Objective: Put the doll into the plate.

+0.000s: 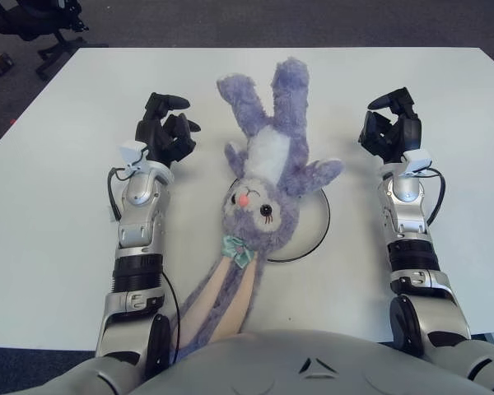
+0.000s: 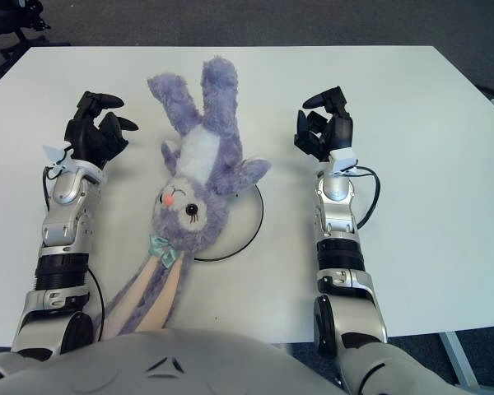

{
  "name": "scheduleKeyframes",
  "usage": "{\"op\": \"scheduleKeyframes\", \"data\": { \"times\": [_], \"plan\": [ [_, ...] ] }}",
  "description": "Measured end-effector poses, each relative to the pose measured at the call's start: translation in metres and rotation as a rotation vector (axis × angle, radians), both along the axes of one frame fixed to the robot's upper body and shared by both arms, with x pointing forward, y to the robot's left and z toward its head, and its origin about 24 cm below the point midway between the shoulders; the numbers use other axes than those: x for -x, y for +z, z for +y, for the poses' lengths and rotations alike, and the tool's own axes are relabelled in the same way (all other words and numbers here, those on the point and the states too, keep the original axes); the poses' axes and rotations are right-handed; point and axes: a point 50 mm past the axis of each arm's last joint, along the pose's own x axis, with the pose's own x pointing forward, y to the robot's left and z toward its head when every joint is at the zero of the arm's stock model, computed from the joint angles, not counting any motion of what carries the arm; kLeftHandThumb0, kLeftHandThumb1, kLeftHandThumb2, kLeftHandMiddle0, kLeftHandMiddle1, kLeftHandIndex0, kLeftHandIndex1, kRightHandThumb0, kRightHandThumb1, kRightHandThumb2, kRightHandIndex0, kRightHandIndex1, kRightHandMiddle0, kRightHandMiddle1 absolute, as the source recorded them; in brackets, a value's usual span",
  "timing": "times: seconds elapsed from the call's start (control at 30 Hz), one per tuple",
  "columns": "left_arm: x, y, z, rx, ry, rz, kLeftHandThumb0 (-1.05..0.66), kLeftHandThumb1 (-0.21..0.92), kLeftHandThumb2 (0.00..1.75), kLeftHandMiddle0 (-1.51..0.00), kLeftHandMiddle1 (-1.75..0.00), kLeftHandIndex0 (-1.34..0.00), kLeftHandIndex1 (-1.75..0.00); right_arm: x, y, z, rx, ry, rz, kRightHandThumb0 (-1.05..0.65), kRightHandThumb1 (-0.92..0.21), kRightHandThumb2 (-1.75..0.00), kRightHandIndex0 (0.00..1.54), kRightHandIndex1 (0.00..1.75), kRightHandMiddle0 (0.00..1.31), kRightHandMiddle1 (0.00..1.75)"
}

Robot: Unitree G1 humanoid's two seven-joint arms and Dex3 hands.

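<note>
doll across plate (rim mostly hidden)

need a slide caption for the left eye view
Purple plush bunny doll lying across the white round plate on the white table, left hand and right hand empty either side.

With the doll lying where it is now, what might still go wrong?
1. The doll covers only part of the plate; its legs and long ears spill onto the table, so placement may not count.
2. The left hand and right hand flank the doll, apart from it; a sideways sweep might drag it off.
</note>
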Motion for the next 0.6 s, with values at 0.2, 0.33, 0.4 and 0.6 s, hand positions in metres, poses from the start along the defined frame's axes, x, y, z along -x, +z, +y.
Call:
{"op": "scheduleKeyframes", "data": {
  "times": [0.2, 0.33, 0.4, 0.6],
  "plan": [
    [0.001, 0.001, 0.0, -0.003, 0.001, -0.006, -0.01, 0.6, 0.91, -0.43, -1.75, -0.35, -1.52, 0.006, -0.005, 0.001, -0.018, 0.016, -0.013, -0.38, -0.68, -0.84, 1.05, 1.75, 0.35, 1.75],
    [0.001, 0.002, 0.0, -0.004, 0.004, -0.01, -0.01, 0.59, 0.91, -0.43, -1.75, -0.36, -1.51, 0.011, -0.007, 0.001, -0.02, 0.02, -0.017, -0.38, -0.68, -0.84, 1.05, 1.75, 0.35, 1.75],
    [0.001, 0.002, 0.001, -0.005, 0.004, -0.01, -0.01, 0.59, 0.91, -0.44, -1.75, -0.37, -1.5, 0.011, -0.007, 0.001, -0.021, 0.02, -0.017, -0.38, -0.68, -0.84, 1.05, 1.75, 0.35, 1.75],
    [0.001, 0.003, 0.0, -0.007, 0.004, -0.014, -0.01, 0.59, 0.92, -0.44, -1.75, -0.38, -1.49, 0.012, -0.007, 0.002, -0.021, 0.02, -0.02, -0.38, -0.68, -0.84, 1.04, 1.75, 0.35, 1.75]
  ]
}}
